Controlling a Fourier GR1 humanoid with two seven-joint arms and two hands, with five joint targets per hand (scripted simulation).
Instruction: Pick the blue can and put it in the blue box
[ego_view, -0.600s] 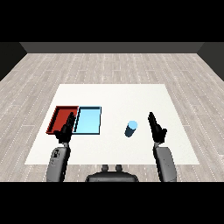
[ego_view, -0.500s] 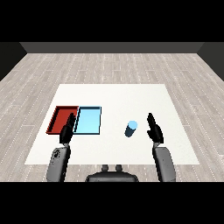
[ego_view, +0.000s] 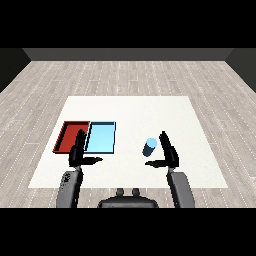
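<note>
**Right robot hand spread beside the blue can**

From my seat I see the right robot hand (ego_view: 169, 154) in the lower right of centre of the frame, raised on its grey forearm with the fingers straight and pointing up the frame and the thumb stuck out to the left. It is spread and holds nothing. The blue can (ego_view: 150, 146) stands just to its left, near the middle of the frame and a little below it, between the fingers above and the thumb below; I cannot tell whether any part of the hand touches it, but nothing curls round it.

The left robot hand (ego_view: 78, 152) is in the lower left of the frame, also spread, fingers straight and pointing up the frame, thumb out to the right. Its fingers overlap the near edge where the two trays meet.

The light blue tray (ego_view: 102, 138) lies left of centre, well apart from the can, and the red tray (ego_view: 68, 136) sits touching its left side. Both rest on the white desk (ego_view: 135, 110), which fills the middle of the frame, with a grey plank floor (ego_view: 130, 75) beyond it toward the top.
</note>
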